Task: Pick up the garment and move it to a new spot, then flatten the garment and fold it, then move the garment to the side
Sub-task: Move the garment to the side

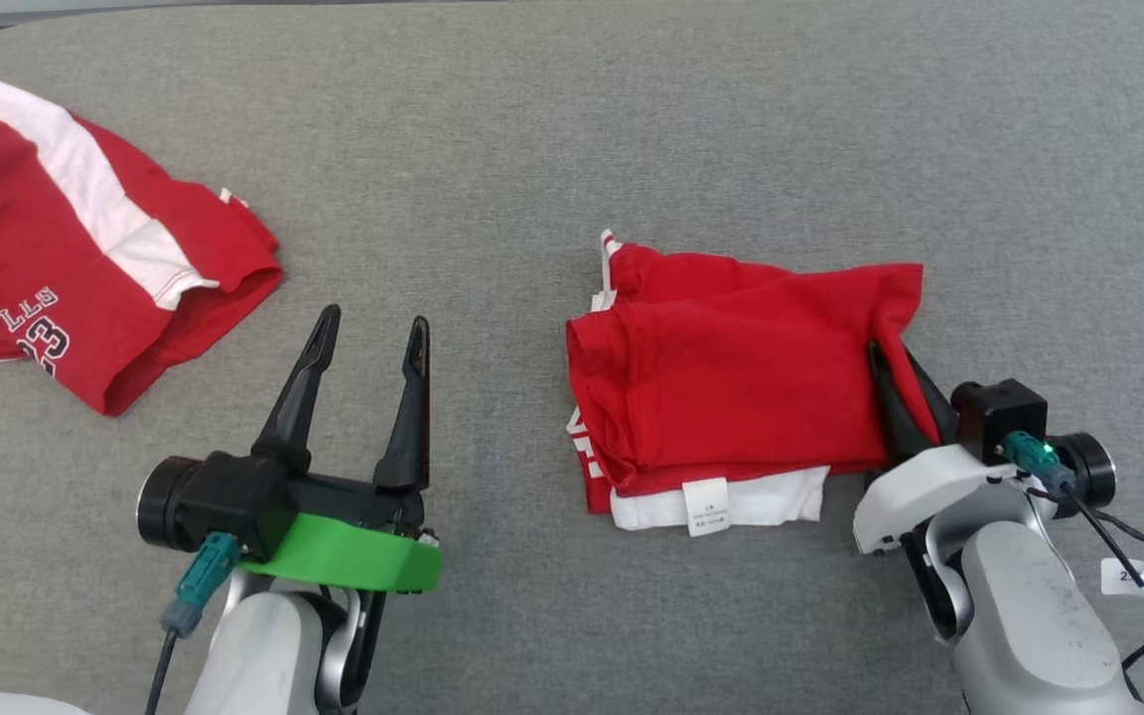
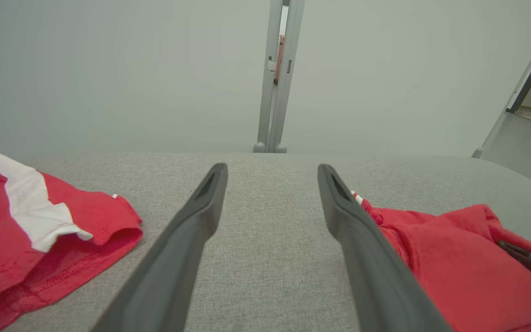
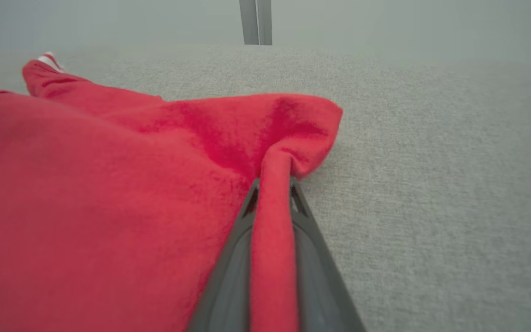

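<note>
Head view: folded garment (image 1: 731, 387), long axis left-right, label (image 1: 707, 506) nearside.

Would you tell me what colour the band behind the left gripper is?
Bright green; the band shows best in the head view.

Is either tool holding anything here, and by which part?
The right tool pinches the folded red shirt at its right edge; the left tool holds nothing.

Head camera looks down on grey fabric surface (image 1: 632, 119); low, close wrist cameras share the folded red garment (image 1: 731, 377).
</note>
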`<state>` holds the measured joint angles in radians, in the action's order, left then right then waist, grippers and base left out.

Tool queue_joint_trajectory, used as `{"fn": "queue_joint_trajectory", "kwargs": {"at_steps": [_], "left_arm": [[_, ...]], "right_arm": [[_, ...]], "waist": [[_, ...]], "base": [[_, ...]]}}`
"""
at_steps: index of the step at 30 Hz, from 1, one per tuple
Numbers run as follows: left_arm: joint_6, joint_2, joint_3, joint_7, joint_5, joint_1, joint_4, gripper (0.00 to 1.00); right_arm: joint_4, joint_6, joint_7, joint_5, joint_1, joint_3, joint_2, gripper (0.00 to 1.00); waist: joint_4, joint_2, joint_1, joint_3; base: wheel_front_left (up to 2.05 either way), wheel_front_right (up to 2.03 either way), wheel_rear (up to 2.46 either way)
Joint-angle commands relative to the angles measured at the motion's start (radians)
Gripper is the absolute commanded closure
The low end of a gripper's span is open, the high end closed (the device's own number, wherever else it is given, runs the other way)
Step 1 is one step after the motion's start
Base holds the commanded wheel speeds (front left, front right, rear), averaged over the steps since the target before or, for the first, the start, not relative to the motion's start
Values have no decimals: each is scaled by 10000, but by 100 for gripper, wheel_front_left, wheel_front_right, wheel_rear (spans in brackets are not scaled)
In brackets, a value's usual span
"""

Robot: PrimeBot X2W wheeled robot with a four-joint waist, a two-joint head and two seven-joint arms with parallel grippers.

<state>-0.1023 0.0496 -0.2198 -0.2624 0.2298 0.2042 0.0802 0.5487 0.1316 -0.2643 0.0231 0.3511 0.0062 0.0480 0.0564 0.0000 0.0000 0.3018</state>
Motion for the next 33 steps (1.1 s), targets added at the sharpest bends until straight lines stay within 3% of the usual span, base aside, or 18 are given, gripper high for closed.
{"fn": "queue_joint_trajectory", "kwargs": {"at_steps": [1, 9, 13, 19, 28, 33], "left_arm": [[-29, 20, -18, -31, -86, 200, -55, 0], [-179, 24, 47, -31, -688, 531, -253, 0], [-239, 167, 4, -31, -980, 908, -374, 0], [-277, 581, -424, -31, -1249, 1685, -618, 0], [-283, 1186, -996, -31, -1379, 2748, -988, 0], [-285, 1195, -1223, -31, -1285, 3079, -1320, 0]], "right_arm": [[-199, -20, 1, -307, 95, 15, 138, 100], [-726, -22, 1, -1244, 898, 841, 1689, 100], [-293, -23, 2, -1619, 1676, 1555, 2981, 100], [216, -22, 1, -1453, 2803, 1406, 4090, 100], [1021, -22, 2, -1500, 4115, 278, 4896, 100], [1382, -22, 1, -1728, 4401, -256, 5139, 100]], "waist": [[-384, 0, 0, 3], [-1751, 0, 0, 709], [-2372, 0, 0, 1278], [-2800, 0, 0, 2205], [-2911, 0, 0, 3441], [-2718, 0, 0, 3664]], "base": [[0, 0, 0], [0, 0, 0], [0, 0, 0], [0, 0, 0], [0, 0, 0], [0, 0, 0]]}}
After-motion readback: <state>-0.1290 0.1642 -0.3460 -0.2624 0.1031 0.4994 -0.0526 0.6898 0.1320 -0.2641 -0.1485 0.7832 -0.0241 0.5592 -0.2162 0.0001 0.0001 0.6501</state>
